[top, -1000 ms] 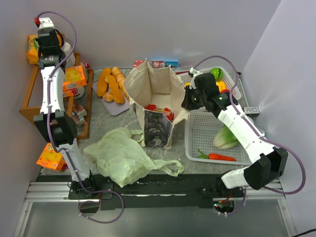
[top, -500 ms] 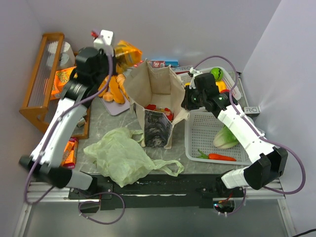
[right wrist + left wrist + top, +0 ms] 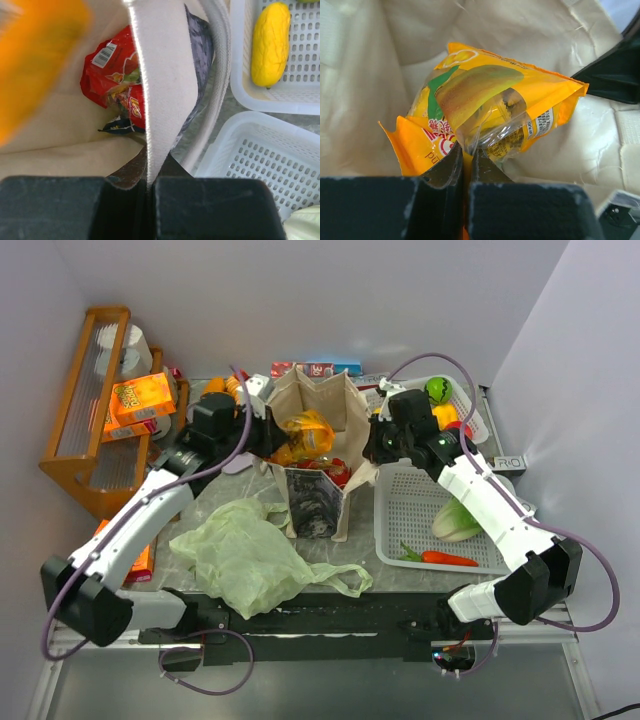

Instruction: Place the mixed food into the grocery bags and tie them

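Note:
The beige canvas tote point(image 3: 318, 495) stands open at mid-table. My left gripper point(image 3: 270, 440) is shut on a shiny orange snack packet point(image 3: 302, 433) and holds it inside the tote's mouth. In the left wrist view the packet point(image 3: 490, 100) hangs from the closed left gripper point(image 3: 467, 150) against the cream lining point(image 3: 365, 75). My right gripper point(image 3: 378, 447) is shut on the tote's right rim point(image 3: 162, 75), pulling it open. Red packets point(image 3: 112, 75) lie at the tote's bottom. The pale-green plastic bag point(image 3: 245, 555) lies crumpled in front. A cabbage point(image 3: 458, 520) and a carrot point(image 3: 445, 558) rest in the near basket.
Two white mesh baskets point(image 3: 400, 510) sit right of the tote; the far one holds a yellow fruit point(image 3: 270, 42) and a green one point(image 3: 437, 390). A wooden rack point(image 3: 85, 430) with orange boxes point(image 3: 140, 398) stands at the far left. Another orange box point(image 3: 140, 552) lies under my left arm.
My left arm swung from the rack at the far left across to the tote, carrying the orange packet into its mouth. The right arm stayed still, gripping the rim.

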